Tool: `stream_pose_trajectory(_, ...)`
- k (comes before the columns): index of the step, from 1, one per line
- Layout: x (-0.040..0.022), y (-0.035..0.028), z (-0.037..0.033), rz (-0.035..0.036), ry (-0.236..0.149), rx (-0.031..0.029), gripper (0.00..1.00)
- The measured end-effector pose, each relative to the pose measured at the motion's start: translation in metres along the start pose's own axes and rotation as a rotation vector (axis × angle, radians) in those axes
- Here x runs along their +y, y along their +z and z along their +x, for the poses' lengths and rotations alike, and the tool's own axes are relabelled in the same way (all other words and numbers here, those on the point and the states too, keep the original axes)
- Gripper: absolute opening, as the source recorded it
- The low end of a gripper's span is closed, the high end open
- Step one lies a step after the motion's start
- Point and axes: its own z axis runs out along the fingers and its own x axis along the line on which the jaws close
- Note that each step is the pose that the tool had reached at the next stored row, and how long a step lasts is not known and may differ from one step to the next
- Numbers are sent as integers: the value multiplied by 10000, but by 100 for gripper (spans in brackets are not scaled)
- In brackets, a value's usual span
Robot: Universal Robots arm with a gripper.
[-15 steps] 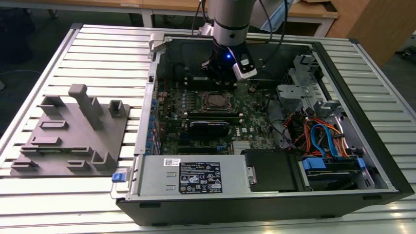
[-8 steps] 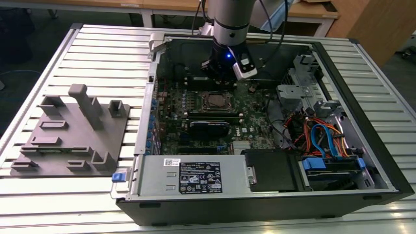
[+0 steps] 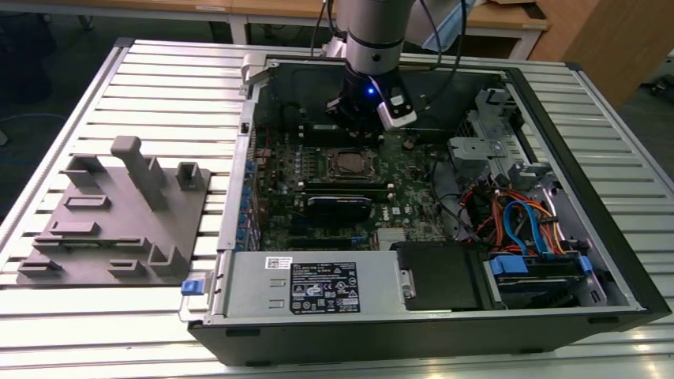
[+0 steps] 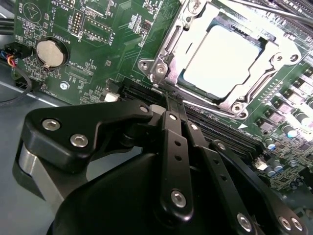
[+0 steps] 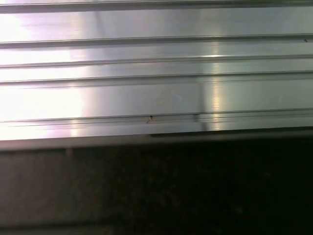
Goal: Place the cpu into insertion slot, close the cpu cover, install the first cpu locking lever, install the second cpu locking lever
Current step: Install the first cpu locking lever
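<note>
I am hanging over one open black computer case (image 3: 589, 316) on a ribbed aluminium table (image 3: 106, 332), with one green motherboard (image 4: 122, 44) spreading beneath me. My gripper (image 4: 172, 108) is presenting two black, bolted metal fingers (image 4: 172, 147) pressed narrowly together, gripping nothing. Just beyond my fingertips, one square insertion slot (image 4: 164, 66) is sitting, one silver cpu cover (image 4: 288, 49) lying flat over it, framing one smooth, silvery-grey cpu (image 4: 227, 54). One round coin battery (image 4: 51, 53) is gleaming well off to one side.
</note>
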Motion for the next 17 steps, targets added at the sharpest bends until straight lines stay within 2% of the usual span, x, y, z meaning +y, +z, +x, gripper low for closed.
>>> stream_pose_trajectory(9,-4,22,-1,84,-2,-5,11)
stream_pose_trajectory(17,-3,0,-2,87,-2,-6,11)
